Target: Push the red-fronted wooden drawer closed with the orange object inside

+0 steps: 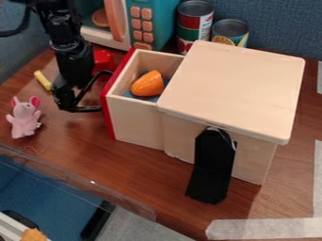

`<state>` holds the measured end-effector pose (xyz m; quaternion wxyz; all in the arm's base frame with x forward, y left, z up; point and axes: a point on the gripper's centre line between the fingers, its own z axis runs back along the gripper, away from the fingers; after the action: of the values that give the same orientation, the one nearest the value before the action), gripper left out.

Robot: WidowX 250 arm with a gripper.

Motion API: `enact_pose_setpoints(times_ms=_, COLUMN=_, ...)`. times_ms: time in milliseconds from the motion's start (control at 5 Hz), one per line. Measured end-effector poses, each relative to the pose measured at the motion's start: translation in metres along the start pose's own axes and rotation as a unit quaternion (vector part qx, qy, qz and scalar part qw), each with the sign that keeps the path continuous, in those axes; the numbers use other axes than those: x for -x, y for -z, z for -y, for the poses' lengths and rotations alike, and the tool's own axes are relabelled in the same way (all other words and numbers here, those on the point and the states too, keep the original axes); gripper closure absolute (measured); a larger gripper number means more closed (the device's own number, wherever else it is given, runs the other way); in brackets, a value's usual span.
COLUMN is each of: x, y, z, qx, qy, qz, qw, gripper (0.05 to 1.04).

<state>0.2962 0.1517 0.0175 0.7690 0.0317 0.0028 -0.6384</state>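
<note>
From my station I see the gripper [80, 108] low over the table, next to the red front of the pulled-out wooden drawer [135, 121], and I can't tell whether it is open or closed. The drawer holds an orange toy piece [148, 84] and sticks out of the lidded wooden box [236, 89], blocking my way sideways. Around me are a pink toy mouse [24, 119], a small yellow object [43, 80] and a red object [102, 61], with a toy microwave [154, 21] and two cans [196, 22] behind.
</note>
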Motion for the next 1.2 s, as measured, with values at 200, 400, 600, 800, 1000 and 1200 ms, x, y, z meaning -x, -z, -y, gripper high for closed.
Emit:
enact_pose_setpoints(times_ms=200, x=-0.016, y=0.003, z=-0.004, qx=0.000, qy=0.006, qz=0.002, qw=1.0000, gripper=0.084)
enact_pose_setpoints(times_ms=400, x=-0.041, y=0.009, z=-0.012, qx=0.004, qy=0.017, qz=0.004, qw=0.9998, gripper=0.083)
enact_pose_setpoints(times_ms=600, x=-0.054, y=0.008, z=-0.017, qx=0.000, qy=0.021, qz=0.005, qw=0.9998, gripper=0.083)
enact_pose_setpoints(times_ms=800, x=-0.070, y=0.008, z=-0.022, qx=-0.001, qy=0.028, qz=0.011, qw=0.9995, gripper=0.083)
enact_pose_setpoints(times_ms=1000, x=-0.088, y=0.007, z=-0.023, qx=-0.002, qy=0.038, qz=0.015, qw=0.9992, gripper=0.083)
enact_pose_setpoints(times_ms=1200, x=-0.097, y=0.007, z=-0.023, qx=-0.001, qy=0.039, qz=0.023, qw=0.9990, gripper=0.083)
